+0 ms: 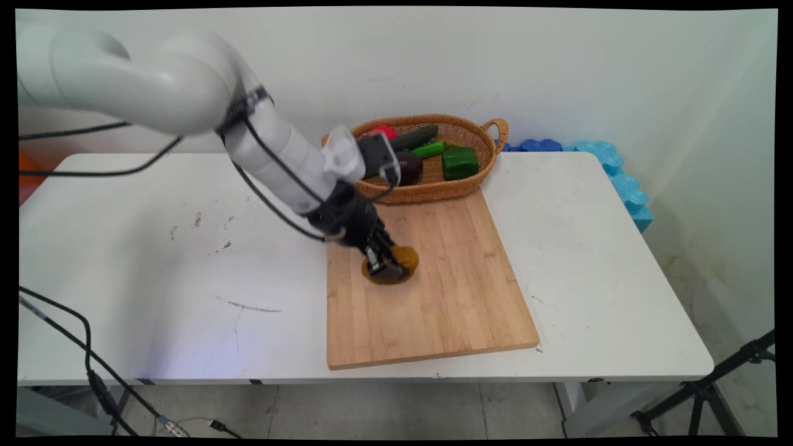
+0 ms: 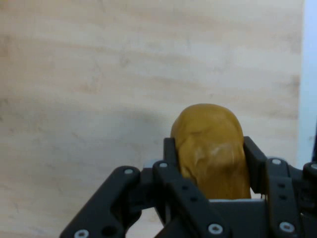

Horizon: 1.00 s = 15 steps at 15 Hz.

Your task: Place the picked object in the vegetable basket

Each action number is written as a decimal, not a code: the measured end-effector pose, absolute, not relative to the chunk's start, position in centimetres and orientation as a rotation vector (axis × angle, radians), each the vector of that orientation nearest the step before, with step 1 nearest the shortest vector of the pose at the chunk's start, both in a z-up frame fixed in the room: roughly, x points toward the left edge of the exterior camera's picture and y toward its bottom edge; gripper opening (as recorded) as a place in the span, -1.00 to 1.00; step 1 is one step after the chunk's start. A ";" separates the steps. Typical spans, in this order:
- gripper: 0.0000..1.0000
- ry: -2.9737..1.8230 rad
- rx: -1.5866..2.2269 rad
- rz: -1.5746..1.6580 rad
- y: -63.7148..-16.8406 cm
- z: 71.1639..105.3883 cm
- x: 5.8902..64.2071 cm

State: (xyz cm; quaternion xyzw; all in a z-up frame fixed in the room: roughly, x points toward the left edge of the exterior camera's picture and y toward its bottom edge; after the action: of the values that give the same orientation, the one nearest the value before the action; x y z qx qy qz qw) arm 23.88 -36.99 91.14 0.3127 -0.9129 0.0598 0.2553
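White bench (image 1: 155,260), wooden board (image 1: 446,297) under the pincer (image 1: 389,265). Pincer closed on a brown potato (image 2: 213,148), which is held above the board. Bare board on every side of the pincer. Beyond it, wicker basket (image 1: 489,162): cucumber (image 1: 414,137), green pepper (image 1: 460,163), dark eggplant (image 1: 409,167).

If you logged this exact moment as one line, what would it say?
claw: shut on potato | potato: held above cutting board | basket: behind board, holds vegetables | surface: white table
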 end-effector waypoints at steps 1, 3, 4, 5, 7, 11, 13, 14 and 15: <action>-1.00 -2.468 0.845 0.167 -37.2 92.4 23.8; -1.00 -2.436 0.854 0.196 -38.4 95.2 24.0; -1.00 -2.419 0.865 0.216 -39.2 96.4 24.2; -1.00 -2.397 0.885 0.241 -40.3 97.6 24.4; -1.00 -2.362 0.924 0.291 -42.5 99.4 24.9; -1.00 -2.322 1.001 0.382 -46.7 100.4 25.4; -1.00 -2.314 1.032 0.413 -48.3 100.1 25.5; -1.00 -2.310 1.050 0.428 -49.3 99.7 25.5; -1.00 -2.307 1.069 0.444 -50.4 99.2 25.5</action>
State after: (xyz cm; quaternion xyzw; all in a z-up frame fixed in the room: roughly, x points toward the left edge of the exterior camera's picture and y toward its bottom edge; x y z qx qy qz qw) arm 25.51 -50.36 99.17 0.3980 -0.8589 0.1653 0.2768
